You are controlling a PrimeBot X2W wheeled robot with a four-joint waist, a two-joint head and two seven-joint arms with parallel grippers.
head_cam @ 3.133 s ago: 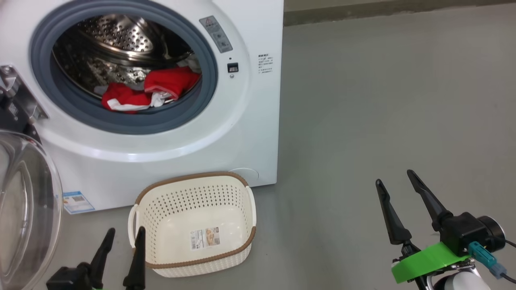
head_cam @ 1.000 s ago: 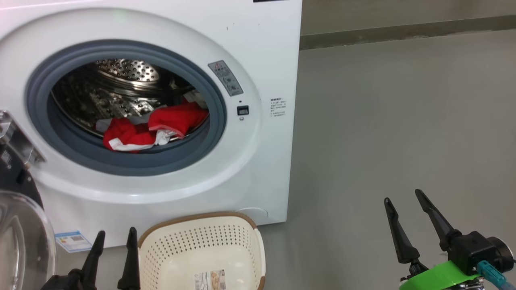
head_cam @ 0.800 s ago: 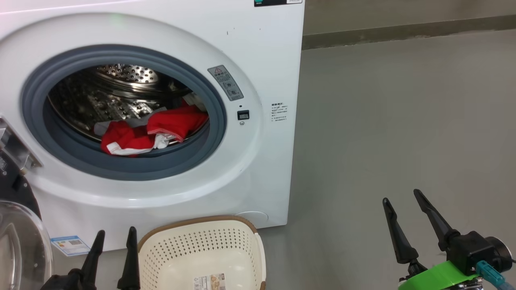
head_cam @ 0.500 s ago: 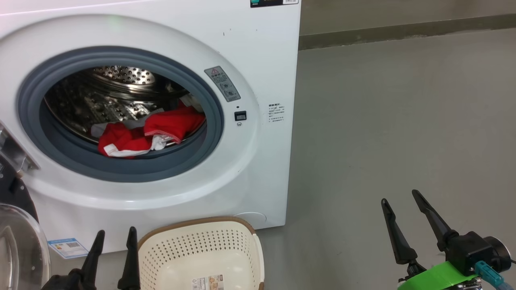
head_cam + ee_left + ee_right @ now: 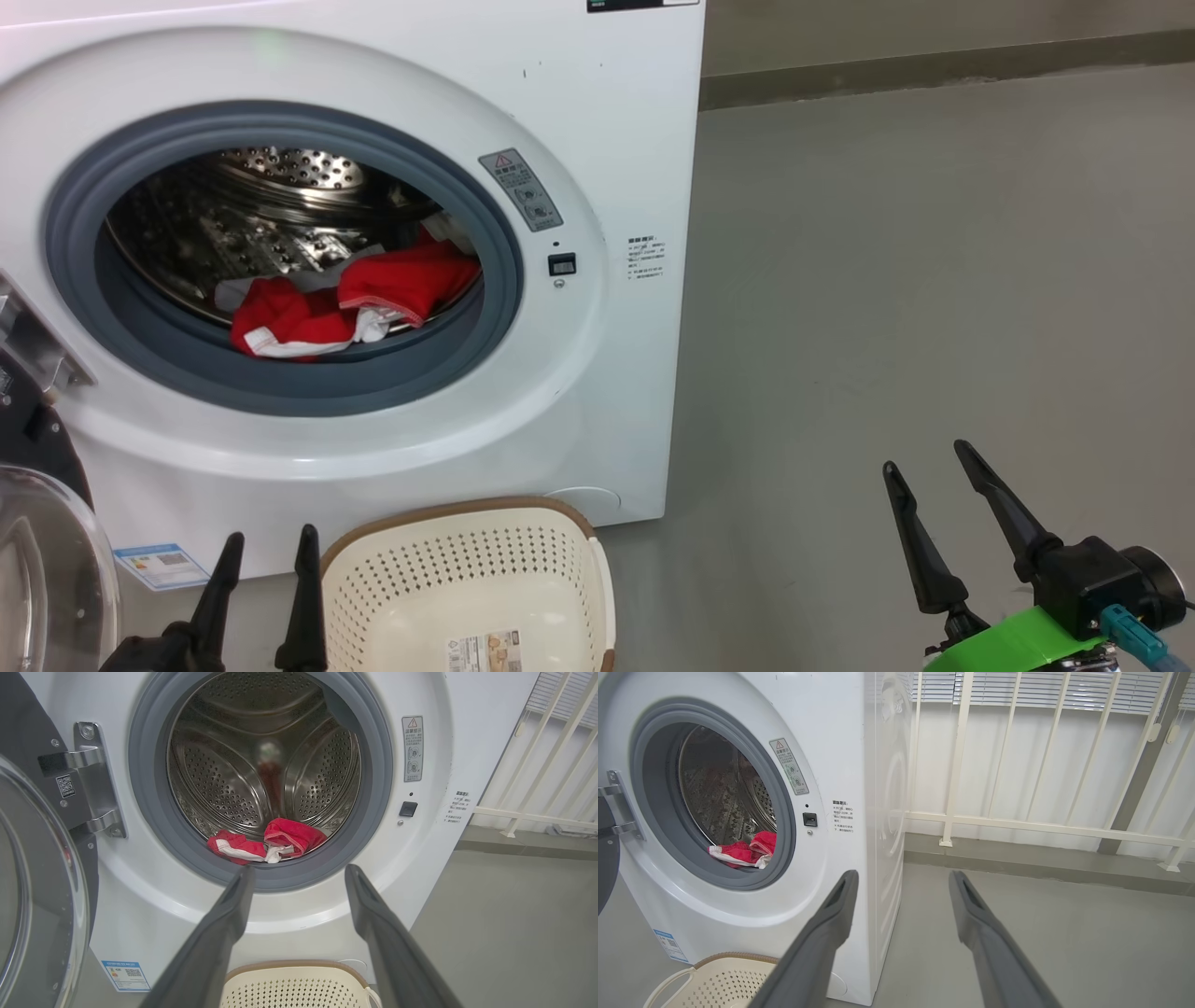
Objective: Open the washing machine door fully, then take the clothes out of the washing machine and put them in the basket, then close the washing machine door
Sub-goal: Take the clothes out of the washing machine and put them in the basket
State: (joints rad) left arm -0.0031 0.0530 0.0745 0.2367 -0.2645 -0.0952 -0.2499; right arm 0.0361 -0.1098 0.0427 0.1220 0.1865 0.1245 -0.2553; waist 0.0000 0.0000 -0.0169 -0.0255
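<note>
Jaws spread wide and empty on both the left gripper (image 5: 270, 539) and the right gripper (image 5: 925, 457). The round, black-rimmed glass washing machine door (image 5: 51, 560) hangs swung open left of the left jaws, so the opening step looks done. The bright red, white-trimmed clothes (image 5: 355, 303) lie in the perforated steel drum (image 5: 280, 168) of the big white front-loading washing machine (image 5: 616, 140), ahead of and above the left jaws. The cream perforated plastic basket (image 5: 467, 513) just right of them shows no clothes. Unloading and closing the door are left to do.

You had washing machine door (image 5: 51, 569) swung open at left; red, white-trimmed clothes (image 5: 345, 303) lay low inside white washing machine (image 5: 607, 140); cream basket (image 5: 467, 560) stood upright just below opening.
</note>
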